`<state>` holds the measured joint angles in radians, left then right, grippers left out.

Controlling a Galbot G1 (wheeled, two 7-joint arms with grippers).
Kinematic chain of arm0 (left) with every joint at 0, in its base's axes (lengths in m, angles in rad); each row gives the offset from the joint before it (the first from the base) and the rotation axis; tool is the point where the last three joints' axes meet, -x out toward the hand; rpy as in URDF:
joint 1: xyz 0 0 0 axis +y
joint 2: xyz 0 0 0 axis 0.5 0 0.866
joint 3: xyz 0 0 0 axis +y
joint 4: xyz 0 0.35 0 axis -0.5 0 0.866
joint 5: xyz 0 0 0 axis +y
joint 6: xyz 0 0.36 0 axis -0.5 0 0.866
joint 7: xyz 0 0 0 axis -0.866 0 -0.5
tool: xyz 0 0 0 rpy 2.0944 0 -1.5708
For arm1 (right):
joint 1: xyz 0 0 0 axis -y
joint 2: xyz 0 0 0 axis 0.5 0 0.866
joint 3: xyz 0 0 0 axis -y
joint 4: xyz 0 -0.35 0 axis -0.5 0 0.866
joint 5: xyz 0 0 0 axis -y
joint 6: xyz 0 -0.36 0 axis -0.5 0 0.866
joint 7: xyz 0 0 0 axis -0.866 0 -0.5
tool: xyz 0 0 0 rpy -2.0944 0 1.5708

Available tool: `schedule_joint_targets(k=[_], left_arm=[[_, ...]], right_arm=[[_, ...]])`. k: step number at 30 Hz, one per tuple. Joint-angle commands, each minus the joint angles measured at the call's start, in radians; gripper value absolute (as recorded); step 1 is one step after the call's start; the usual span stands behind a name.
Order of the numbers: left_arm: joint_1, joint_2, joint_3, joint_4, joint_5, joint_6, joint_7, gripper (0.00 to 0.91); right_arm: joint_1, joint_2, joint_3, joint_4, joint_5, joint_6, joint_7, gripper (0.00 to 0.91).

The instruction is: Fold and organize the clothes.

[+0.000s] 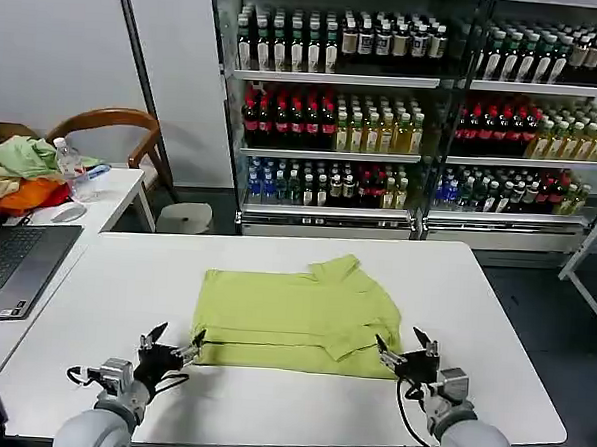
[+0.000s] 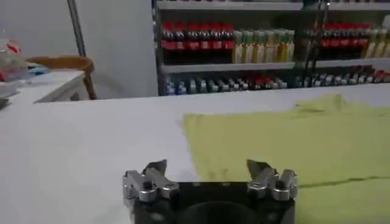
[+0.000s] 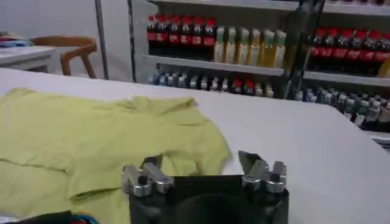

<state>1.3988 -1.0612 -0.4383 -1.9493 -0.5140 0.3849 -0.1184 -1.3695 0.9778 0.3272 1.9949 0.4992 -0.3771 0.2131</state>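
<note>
Lime-green cotton, the shirt lies flat mid-table toward the near edge, light and limp, probably best pinched at its two near corners, where the left gripper and right gripper wait, jaws apart.

Bottle shelves behind white table

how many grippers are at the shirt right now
2: the left gripper open at the near left corner of the shirt, the right gripper open at its near right corner.
</note>
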Motion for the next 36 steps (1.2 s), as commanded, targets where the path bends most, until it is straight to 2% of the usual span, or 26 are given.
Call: schedule_joint_targets(k=[1, 7, 8, 9, 10, 11, 29, 36], left_arm=[[0.02, -0.021, 0.018, -0.025, -0.036, 0.078, -0.079, 0.907], [-0.004, -0.014, 0.015, 0.007, -0.043, 0.065, -0.087, 0.907], [-0.004, -0.011, 0.015, 0.014, -0.043, 0.067, -0.083, 0.907], [-0.005, -0.011, 0.015, 0.017, -0.043, 0.07, -0.084, 0.171], [-0.006, -0.011, 0.016, 0.022, -0.045, 0.069, -0.08, 0.05], [-0.007, -0.012, 0.015, 0.028, -0.045, 0.062, -0.061, 0.04], [-0.012, -0.023, 0.03, 0.041, -0.012, 0.093, -0.016, 0.05], [0.039, -0.022, 0.013, -0.001, 0.068, 0.09, 0.099, 0.04]], right_arm=[[-0.087, -0.008, 0.033, 0.023, 0.004, -0.006, 0.005, 0.907], [-0.071, 0.009, -0.003, -0.003, 0.011, -0.015, 0.005, 0.907], [-0.066, 0.01, -0.007, -0.007, 0.017, -0.015, 0.007, 0.191], [-0.065, 0.01, -0.007, -0.009, 0.017, -0.014, 0.006, 0.0], [-0.062, 0.01, -0.007, -0.012, 0.017, -0.012, 0.0, 0.0], [-0.058, 0.011, -0.007, -0.015, 0.024, -0.007, -0.002, 0.0], [-0.054, 0.009, -0.011, -0.008, 0.035, -0.004, -0.01, 0.0], [-0.09, 0.004, -0.01, 0.028, 0.028, -0.003, -0.012, 0.0]])
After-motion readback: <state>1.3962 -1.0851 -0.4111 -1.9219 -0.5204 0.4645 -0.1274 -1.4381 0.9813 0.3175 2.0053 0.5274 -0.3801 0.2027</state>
